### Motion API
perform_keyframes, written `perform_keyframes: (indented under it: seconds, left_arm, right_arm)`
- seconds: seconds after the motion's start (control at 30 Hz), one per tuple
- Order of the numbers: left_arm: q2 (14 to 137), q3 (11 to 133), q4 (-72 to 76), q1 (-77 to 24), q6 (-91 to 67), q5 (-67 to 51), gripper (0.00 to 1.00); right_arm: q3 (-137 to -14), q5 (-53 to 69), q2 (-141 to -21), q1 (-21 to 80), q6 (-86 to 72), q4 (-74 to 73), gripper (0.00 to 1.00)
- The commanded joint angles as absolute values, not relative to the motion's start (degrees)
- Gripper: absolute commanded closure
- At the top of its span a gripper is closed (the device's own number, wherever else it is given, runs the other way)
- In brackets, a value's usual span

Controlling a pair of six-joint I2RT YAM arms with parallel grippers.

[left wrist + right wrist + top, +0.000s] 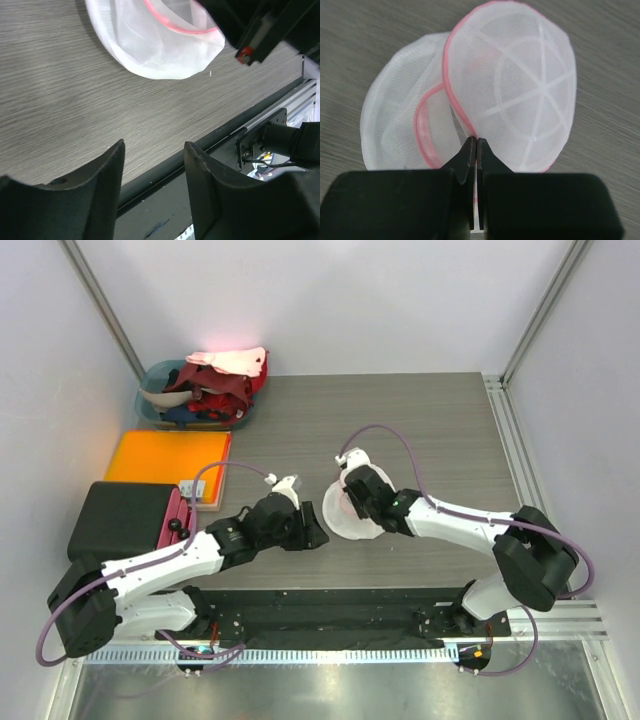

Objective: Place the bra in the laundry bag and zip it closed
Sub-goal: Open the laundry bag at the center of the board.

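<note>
Pinched shut in the right tool [476,145]: the pink zip trim [447,65] of the laundry bag [405,115], right at the fingertips. Ribbed lid [520,95] standing up just beyond them, shallow half lying open to their left.

Left tool [152,150] open and empty above the tabletop [60,100], bag ahead of its fingers, not touching.

No telling whether the bra is inside; only a faint pink tint through the mesh.

Thin hold on thin trim: likely to slip under a quick pull, dropping the lid. Could also drag the light bag across the tabletop, with nothing pinning it. Risk of mesh snagging in the zip if the halves are misaligned.
</note>
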State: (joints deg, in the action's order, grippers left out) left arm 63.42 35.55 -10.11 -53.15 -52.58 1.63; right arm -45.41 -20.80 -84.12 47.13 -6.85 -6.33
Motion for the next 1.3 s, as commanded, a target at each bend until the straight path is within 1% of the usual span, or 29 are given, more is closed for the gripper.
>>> perform_keyframes:
  seconds: [0.0,0.1,0.17,0.23,0.27,0.3,0.37,0.4,0.43,0.47,0.5,0.6,0.67,0.7,0.77,0.83,0.9,0.97,1.03,1.07,1.17,1.27]
  left_arm:
    - [66.5,40.9,-6.6,-54.8,-53.4,4.0,0.46]
    - [68.5,42.3,-3.4,-55.0,-54.2,4.0,0.42]
    - [69.9,44.5,-3.4,-55.0,-54.8,5.2,0.40]
    - [72.9,46.7,-5.5,-55.0,-56.0,6.4,0.33]
    - [74.1,49.0,-6.3,-55.0,-57.2,6.6,0.26]
    - [75.7,50.3,-7.5,-55.0,-58.3,6.9,0.23]
    - [80.6,54.4,-12.1,-55.0,-59.9,7.3,0.27]
    - [82.2,55.5,-13.2,-55.0,-61.4,7.5,0.32]
    - [84.5,57.0,-14.7,-55.1,-62.2,7.7,0.35]
    - [85.3,57.6,-15.8,-55.8,-63.6,8.9,0.36]
    - [85.8,57.9,-16.9,-56.3,-66.1,12.4,0.38]
    - [85.5,58.4,-23.2,-59.4,-71.6,22.2,0.36]
    - [85.9,58.7,-25.4,-60.1,-71.9,24.3,0.34]
    - [86.4,59.1,-26.4,-60.0,-71.9,24.9,0.30]
    - [88.8,62.5,-31.6,-59.9,-70.7,26.5,0.28]
    - [90.6,66.3,-36.6,-59.7,-68.2,28.6,0.29]
    - [92.5,68.4,-38.7,-59.6,-66.4,29.6,0.32]
    - [93.0,68.3,-38.0,-59.1,-64.5,30.1,0.34]
    - [94.0,67.2,-34.2,-57.4,-62.7,28.4,0.36]
    - [94.6,67.2,-33.8,-56.8,-61.9,27.2,0.40]
    - [96.5,68.6,-34.0,-55.2,-60.4,27.8,0.48]
    - [98.3,70.2,-34.3,-54.7,-58.9,28.2,0.48]
  right_arm:
    - [-58.6,-28.6,-80.9,46.5,-16.1,-18.4,0.99]
    - [-63.2,-28.3,-79.5,46.0,-21.9,-25.1,0.99]
    - [-65.9,-25.6,-79.3,44.3,-24.5,-29.3,0.99]
    - [-66.6,-22.5,-77.8,43.2,-26.3,-31.2,0.99]
    - [-66.7,-20.8,-77.3,42.7,-26.9,-31.9,0.99]
    - [-66.7,-20.7,-75.8,42.3,-27.6,-32.6,0.99]
    - [-66.2,-20.7,-74.2,42.2,-29.4,-33.7,0.99]
    - [-65.7,-20.4,-72.5,42.2,-30.1,-33.7,0.99]
    - [-65.0,-19.6,-72.0,42.0,-30.7,-33.6,0.99]
    - [-64.7,-18.3,-71.5,42.1,-30.8,-33.7,0.99]
    - [-64.4,-18.1,-70.8,42.1,-30.9,-33.5,0.99]
    - [-63.4,-18.8,-69.8,42.1,-30.6,-33.5,0.99]
    - [-62.4,-18.9,-68.5,42.1,-30.4,-33.5,0.99]
    - [-62.1,-18.8,-68.0,42.1,-30.3,-33.5,0.99]
    - [-61.4,-18.5,-67.0,42.2,-30.1,-33.3,0.99]
    - [-60.8,-18.4,-66.2,42.1,-29.9,-33.1,0.99]
    - [-60.5,-18.1,-65.0,42.1,-29.5,-33.1,0.99]
    - [-60.1,-17.8,-63.8,42.0,-29.4,-32.9,0.99]
    - [-59.8,-17.7,-63.2,42.1,-29.0,-32.6,0.99]
    - [-59.5,-17.6,-62.7,42.1,-29.0,-32.5,0.99]
    - [-59.2,-17.4,-62.1,42.1,-28.8,-32.3,0.99]
    - [-59.0,-17.0,-61.7,42.1,-28.5,-32.4,0.99]
